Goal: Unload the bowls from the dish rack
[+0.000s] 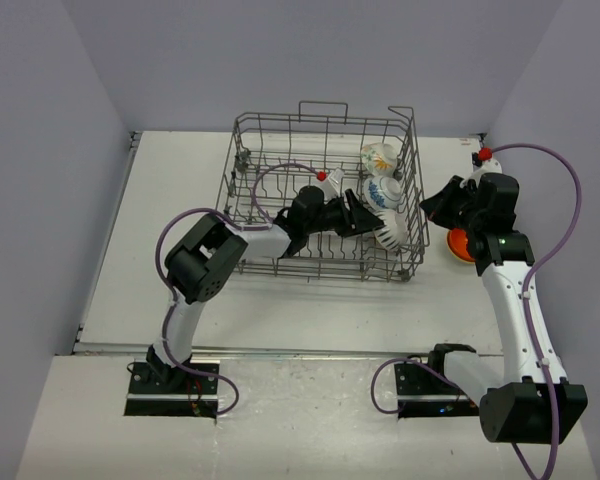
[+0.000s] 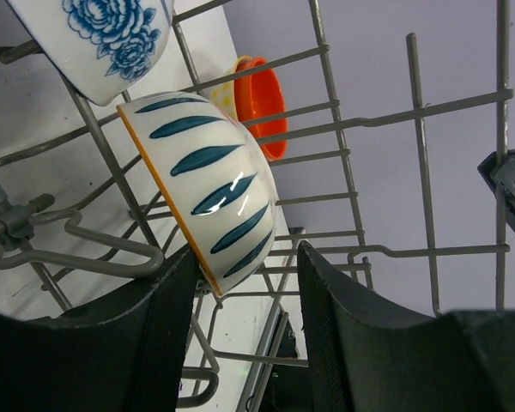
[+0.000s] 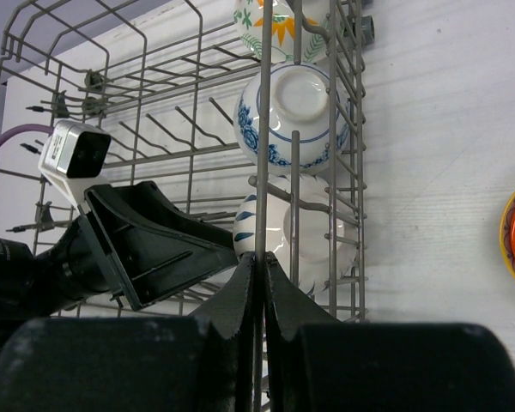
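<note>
The grey wire dish rack (image 1: 320, 117) stands mid-table with three bowls on edge along its right side. These are a yellow-flowered one (image 1: 380, 157), a blue-flowered one (image 1: 382, 191) and a white dark-striped one (image 1: 392, 232). My left gripper (image 1: 372, 225) is inside the rack, open. In the left wrist view its fingers (image 2: 167, 326) flank the lower rim of the striped bowl (image 2: 210, 184). My right gripper (image 3: 259, 257) is shut on an upright wire of the rack's right wall (image 3: 257, 172). The orange bowl (image 1: 460, 245) lies on the table right of the rack.
A pale yellow edge shows against the orange bowl (image 2: 270, 99) in the left wrist view. The rack's tines and wires surround the left gripper. The table's right wall is close behind the right arm (image 1: 510, 290). The left arm's purple cable (image 1: 270, 175) loops over the rack.
</note>
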`<state>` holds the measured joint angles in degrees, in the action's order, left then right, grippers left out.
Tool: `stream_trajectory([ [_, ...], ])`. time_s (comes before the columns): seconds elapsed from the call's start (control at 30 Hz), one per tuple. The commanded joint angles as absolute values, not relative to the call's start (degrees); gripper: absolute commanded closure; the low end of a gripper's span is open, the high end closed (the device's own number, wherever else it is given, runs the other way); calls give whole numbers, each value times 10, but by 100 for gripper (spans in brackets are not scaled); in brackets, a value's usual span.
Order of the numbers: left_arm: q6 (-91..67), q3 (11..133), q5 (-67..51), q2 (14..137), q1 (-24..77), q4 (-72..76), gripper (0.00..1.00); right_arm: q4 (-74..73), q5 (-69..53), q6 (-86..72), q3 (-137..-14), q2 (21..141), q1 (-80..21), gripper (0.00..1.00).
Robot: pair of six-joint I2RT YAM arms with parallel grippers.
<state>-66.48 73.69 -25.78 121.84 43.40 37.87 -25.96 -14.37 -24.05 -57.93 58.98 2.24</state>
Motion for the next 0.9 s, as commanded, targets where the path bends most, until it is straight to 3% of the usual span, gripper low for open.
stream_trajectory([
  [0.0, -702, 741, -270, 1237, 446, 460, 50, -302, -155, -221, -570, 602, 14, 100],
  [0.63, -730, 829, -264, 1288, 468, 380, 58, -303, -156, -222, -567, 599, 14, 100],
  [0.87, -686, 851, -241, 1274, 473, 295, 49, -308, -161, -223, -568, 604, 9, 100],
])
